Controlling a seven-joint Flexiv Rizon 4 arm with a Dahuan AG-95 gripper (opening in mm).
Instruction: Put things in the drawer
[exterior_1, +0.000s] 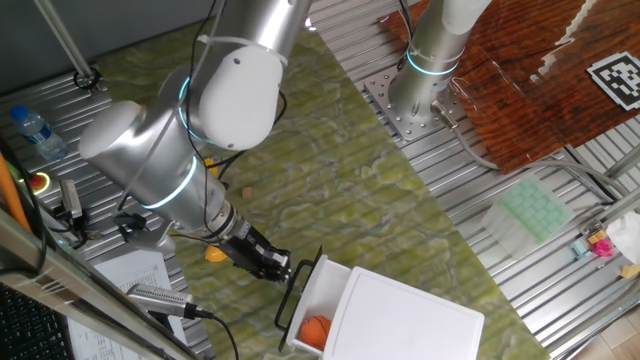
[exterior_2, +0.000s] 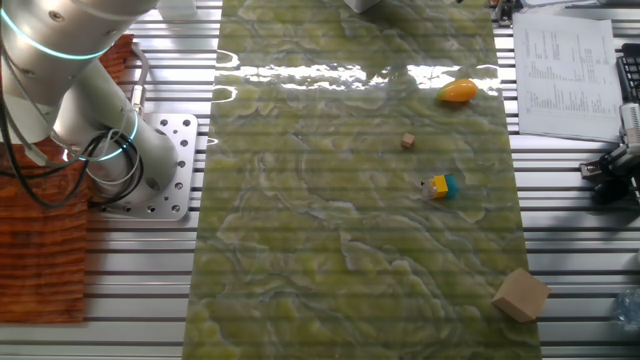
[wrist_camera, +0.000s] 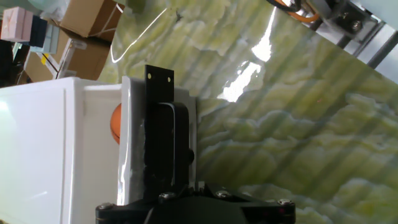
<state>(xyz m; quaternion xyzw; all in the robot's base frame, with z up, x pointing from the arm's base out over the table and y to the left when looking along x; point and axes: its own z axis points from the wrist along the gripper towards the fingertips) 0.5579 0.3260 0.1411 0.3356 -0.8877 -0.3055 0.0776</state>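
Observation:
The white drawer (exterior_1: 322, 300) stands pulled out of the white cabinet (exterior_1: 405, 315), and the orange ball (exterior_1: 315, 331) lies inside it. My gripper (exterior_1: 283, 270) is at the drawer's black bar handle (exterior_1: 298, 285) and looks shut against its outer side. In the hand view the handle (wrist_camera: 163, 93) runs straight up from my gripper (wrist_camera: 169, 183), with the ball (wrist_camera: 115, 121) behind the drawer front. The mango (exterior_2: 457, 92), the tiny brown cube (exterior_2: 407, 141) and the yellow-and-teal block (exterior_2: 438, 186) lie on the green mat. In one fixed view the mango (exterior_1: 215, 254) is partly hidden by my arm.
A cardboard block (exterior_2: 520, 293) lies near the mat's edge. A water bottle (exterior_1: 35, 130) stands at the far left. A pale green tray (exterior_1: 535, 210) lies on the slatted table. A second arm's base (exterior_1: 420, 95) is bolted beside the mat. Papers (exterior_2: 565, 65) lie nearby.

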